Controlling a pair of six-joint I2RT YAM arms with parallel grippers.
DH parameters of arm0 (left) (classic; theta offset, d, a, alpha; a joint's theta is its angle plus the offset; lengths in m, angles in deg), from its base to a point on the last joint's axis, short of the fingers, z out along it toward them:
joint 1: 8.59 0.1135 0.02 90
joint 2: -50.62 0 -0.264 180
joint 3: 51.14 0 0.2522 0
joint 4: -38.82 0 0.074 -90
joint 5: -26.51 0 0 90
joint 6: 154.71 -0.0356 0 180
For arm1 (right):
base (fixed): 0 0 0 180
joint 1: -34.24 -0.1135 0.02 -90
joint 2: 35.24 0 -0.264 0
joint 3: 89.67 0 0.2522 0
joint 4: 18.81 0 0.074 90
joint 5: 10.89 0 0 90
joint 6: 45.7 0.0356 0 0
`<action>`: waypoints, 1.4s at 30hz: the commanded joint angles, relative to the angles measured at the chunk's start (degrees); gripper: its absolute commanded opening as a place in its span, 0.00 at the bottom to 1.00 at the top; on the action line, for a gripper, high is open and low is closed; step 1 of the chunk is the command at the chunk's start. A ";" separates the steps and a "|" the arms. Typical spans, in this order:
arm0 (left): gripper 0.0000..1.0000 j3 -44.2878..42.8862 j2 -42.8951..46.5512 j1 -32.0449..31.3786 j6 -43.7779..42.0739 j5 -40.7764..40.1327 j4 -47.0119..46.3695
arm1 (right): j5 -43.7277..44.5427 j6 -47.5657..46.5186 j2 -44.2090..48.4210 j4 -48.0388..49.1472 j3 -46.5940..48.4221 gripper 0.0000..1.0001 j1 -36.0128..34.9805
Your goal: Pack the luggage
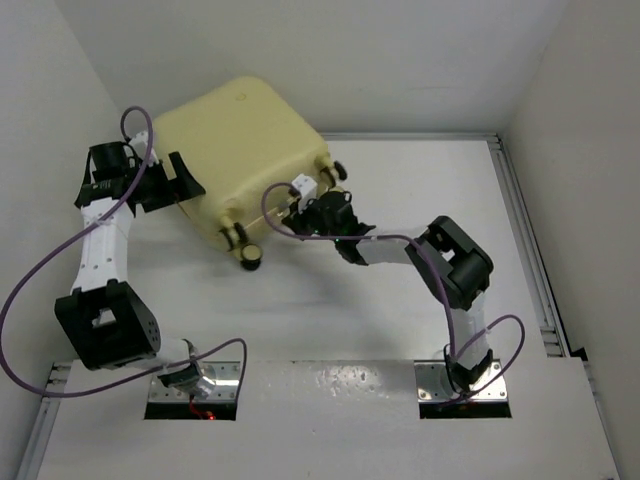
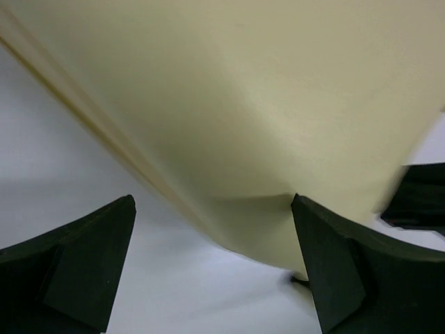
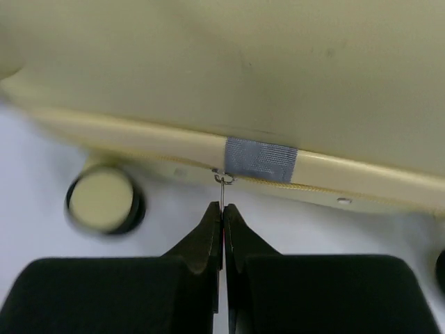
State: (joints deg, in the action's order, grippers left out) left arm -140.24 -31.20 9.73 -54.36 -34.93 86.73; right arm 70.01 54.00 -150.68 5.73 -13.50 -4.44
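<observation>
The luggage (image 1: 240, 150) is a pale yellow hard-shell suitcase lying shut at the back left of the white table, its wheels facing the arms. My left gripper (image 1: 172, 185) is open at the case's left side. In the left wrist view its fingers (image 2: 90, 257) stand wide apart before the rounded shell (image 2: 278, 104) with nothing between them. My right gripper (image 1: 303, 205) is at the case's near right edge. The right wrist view shows it (image 3: 223, 207) shut on the thin metal zipper pull (image 3: 222, 189), which hangs from the zipper seam beside a patch of grey tape (image 3: 261, 158).
Small black wheels (image 1: 250, 257) stick out from the case's near edge; one wheel (image 3: 104, 200) lies just left of my right gripper. White walls close in at the back and on both sides. A metal rail (image 1: 525, 240) runs along the table's right edge.
</observation>
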 commanded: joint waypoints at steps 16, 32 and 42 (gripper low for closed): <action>1.00 2.29 15.99 -9.96 -4.82 -6.65 21.13 | 3.20 1.83 0.22 -1.39 3.42 0.00 -3.60; 1.00 8.88 15.82 -25.97 12.50 -29.34 20.08 | 8.75 2.52 1.53 0.10 0.43 0.00 -5.97; 0.97 6.16 8.26 -25.45 15.49 -33.22 16.48 | 11.47 1.82 1.27 0.36 0.26 0.00 -6.41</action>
State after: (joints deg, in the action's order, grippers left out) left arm -131.12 -21.89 -15.77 -40.57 -66.39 105.62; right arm 78.49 56.29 -150.09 2.98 -13.13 -10.60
